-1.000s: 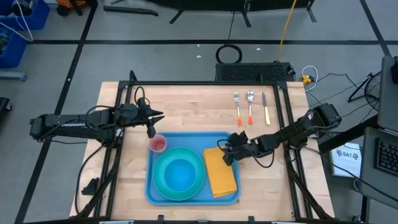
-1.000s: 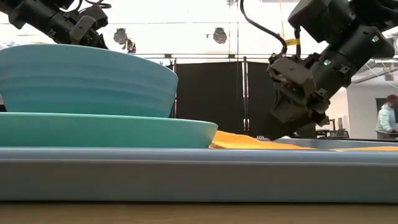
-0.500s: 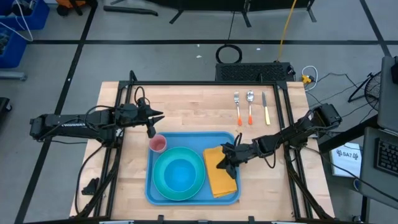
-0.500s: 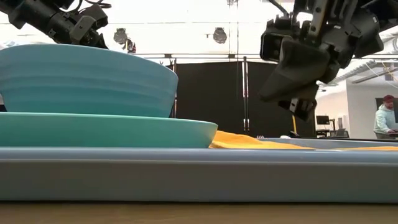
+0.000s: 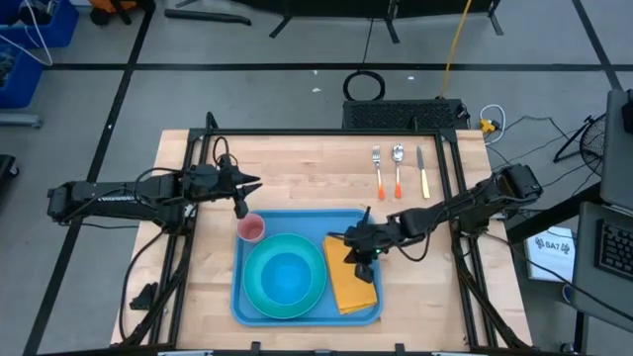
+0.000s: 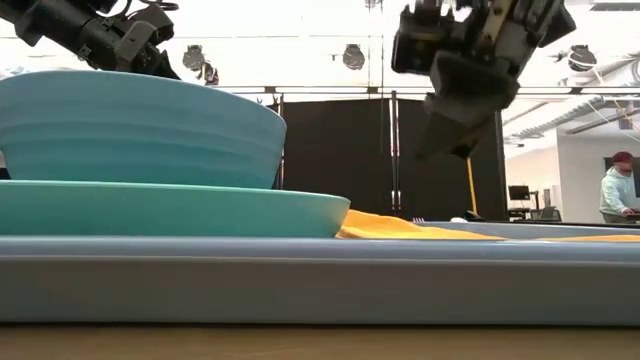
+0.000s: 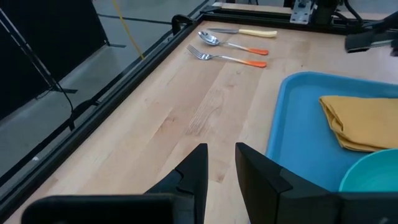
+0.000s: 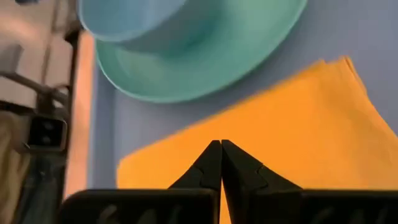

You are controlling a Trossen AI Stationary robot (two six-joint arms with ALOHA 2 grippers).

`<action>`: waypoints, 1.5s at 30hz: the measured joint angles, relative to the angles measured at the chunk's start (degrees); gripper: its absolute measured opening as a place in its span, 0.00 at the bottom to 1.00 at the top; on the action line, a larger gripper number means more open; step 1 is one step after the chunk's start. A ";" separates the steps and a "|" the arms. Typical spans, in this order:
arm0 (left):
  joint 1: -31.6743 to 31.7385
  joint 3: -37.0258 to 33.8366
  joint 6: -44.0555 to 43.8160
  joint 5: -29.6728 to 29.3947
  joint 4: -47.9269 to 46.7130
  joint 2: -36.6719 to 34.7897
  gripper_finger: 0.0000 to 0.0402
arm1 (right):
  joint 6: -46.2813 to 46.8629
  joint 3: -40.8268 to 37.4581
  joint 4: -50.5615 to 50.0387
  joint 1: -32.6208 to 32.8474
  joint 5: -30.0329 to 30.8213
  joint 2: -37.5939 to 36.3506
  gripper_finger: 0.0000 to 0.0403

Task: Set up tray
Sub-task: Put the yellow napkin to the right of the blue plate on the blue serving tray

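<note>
While the right end effector (image 5: pixel 358 249) hangs above the napkin (image 5: pixel 352 277), its two fingers (image 8: pixel 211 163) are pressed together with nothing between them; the low view shows it (image 6: pixel 452 140) raised clear of the yellow cloth (image 6: pixel 400 227). Directly under this end effector lies the tray (image 5: pixel 297 220), a blue rectangle on the desk (image 5: pixel 307 173). Beside the end effector, toward the left arm, the turquoise plate (image 5: pixel 255 297) sits in the tray with a bowl (image 5: pixel 285 277) on it, the plate's rim just beside the napkin's edge. Beyond the end effector, well apart on the bare wood, a fork (image 5: pixel 378 170), a spoon (image 5: pixel 398 168) and a knife (image 5: pixel 422 172) lie side by side outside the tray.

The left end effector (image 5: pixel 240 206) hovers at the tray's far left corner, just above a small pink cup (image 5: pixel 251 229) that stands inside the tray. Its fingers (image 7: pixel 193 171) stand a little apart, and nothing shows between them in the wrist view. From there the tray (image 7: pixel 298 124) and napkin (image 7: pixel 360 121) lie ahead of it, with the cutlery farther off.

Far behind the right end effector in the low view, a person (image 6: pixel 618 190) stands in the room
</note>
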 joint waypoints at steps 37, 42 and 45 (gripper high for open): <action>0.00 -0.02 -0.90 0.12 -1.21 -0.01 0.22 | 0.37 5.32 -4.39 -3.24 8.86 13.99 0.00; 0.00 -0.02 -0.94 0.11 -1.51 0.00 0.22 | 1.99 5.32 -3.74 -1.99 5.89 13.99 0.00; 0.00 -0.02 -0.98 0.11 -1.52 0.00 0.22 | 3.02 5.32 -3.75 -1.23 5.38 13.99 0.00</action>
